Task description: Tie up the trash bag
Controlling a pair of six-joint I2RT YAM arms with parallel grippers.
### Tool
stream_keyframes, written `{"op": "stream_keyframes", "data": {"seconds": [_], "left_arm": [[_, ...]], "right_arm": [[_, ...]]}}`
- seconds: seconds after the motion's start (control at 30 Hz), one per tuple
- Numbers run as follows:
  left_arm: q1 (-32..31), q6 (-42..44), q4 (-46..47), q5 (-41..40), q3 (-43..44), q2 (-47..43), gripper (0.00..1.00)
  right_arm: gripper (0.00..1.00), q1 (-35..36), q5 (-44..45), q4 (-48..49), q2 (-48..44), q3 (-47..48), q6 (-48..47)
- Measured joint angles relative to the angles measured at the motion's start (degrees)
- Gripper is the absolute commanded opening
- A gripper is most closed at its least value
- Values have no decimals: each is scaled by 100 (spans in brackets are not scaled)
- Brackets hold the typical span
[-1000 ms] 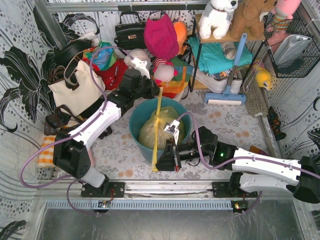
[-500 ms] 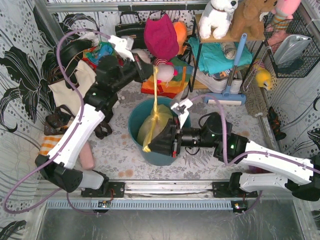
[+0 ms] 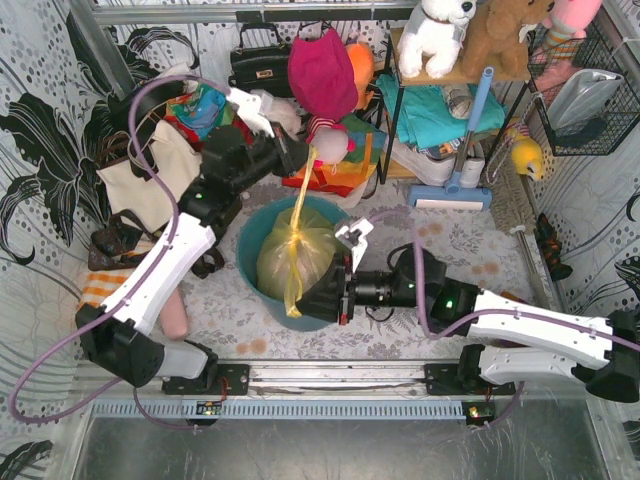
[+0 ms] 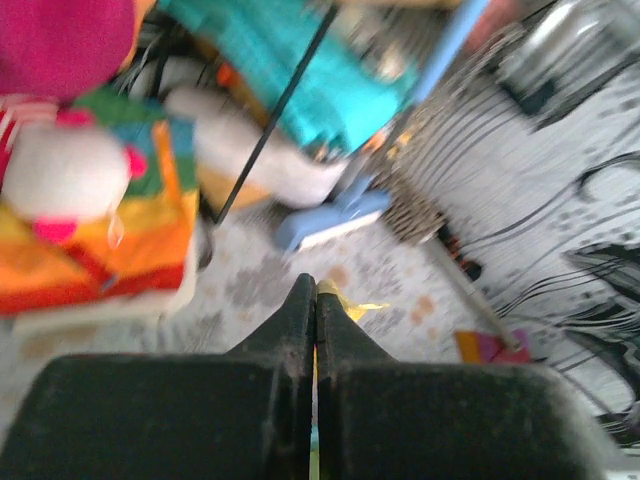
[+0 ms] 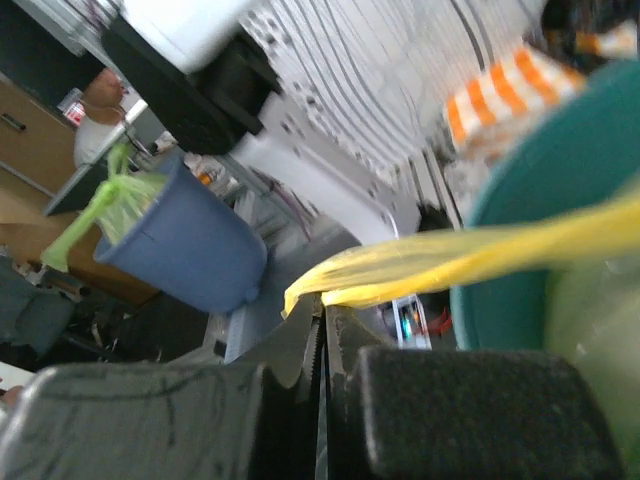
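Trash bag (image 3: pixel 280 255) inside teal bin (image 3: pixel 248 280), 1 tail tight in left tool (image 3: pixel 303 156), 1 in right tool (image 3: pixel 304 306), tote bag (image 3: pixel 140 185) near

Left arm swung up and back since a second ago: its forearm, which lay low over the counter, now stands high, and the left gripper (image 3: pixel 303 157) sits higher and further back with the top tail of the trash bag (image 3: pixel 283 262). Right gripper (image 3: pixel 302 303) moved left and slightly up, away from its spot at the near rim, taking the lower tail along. Teal bin (image 3: pixel 262 303), the bag and its knot all shifted left toward the left arm.
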Motion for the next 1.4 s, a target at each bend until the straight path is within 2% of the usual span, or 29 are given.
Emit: {"op": "stream_keyframes", "data": {"seconds": [0.17,0.3,0.43,0.6,0.67,0.77,0.87,1.03,1.2,1.4], "left_arm": [[24,201,-236,-538,-850,271,0],[24,348,-498,-1027,-968,350,0],[31,494,-599,-1355,-732,326,0],[7,678,-938,-1471,428,428,0],[-15,710,-920,-1471,780,448,0],[-9,713,-774,-1484,859,435,0],[-9,678,-656,-1475,570,428,0],[9,625,-522,-1556,-317,470,0],[24,601,-485,-1617,-817,658,0],[20,531,-254,-1617,-872,732,0]], "right_arm": [[0,28,-4,354,0,-1093,483],[0,26,-24,474,0,-1292,702],[0,26,-160,365,63,-800,678],[0,-35,-258,365,358,374,570],[0,-66,-275,400,396,551,570],[0,-44,-350,437,378,566,575],[0,-44,-310,527,302,363,592],[0,-9,-286,883,83,-612,839],[0,-7,-269,1176,68,-1445,1196],[0,-17,-179,1209,50,-1460,1252]]}}
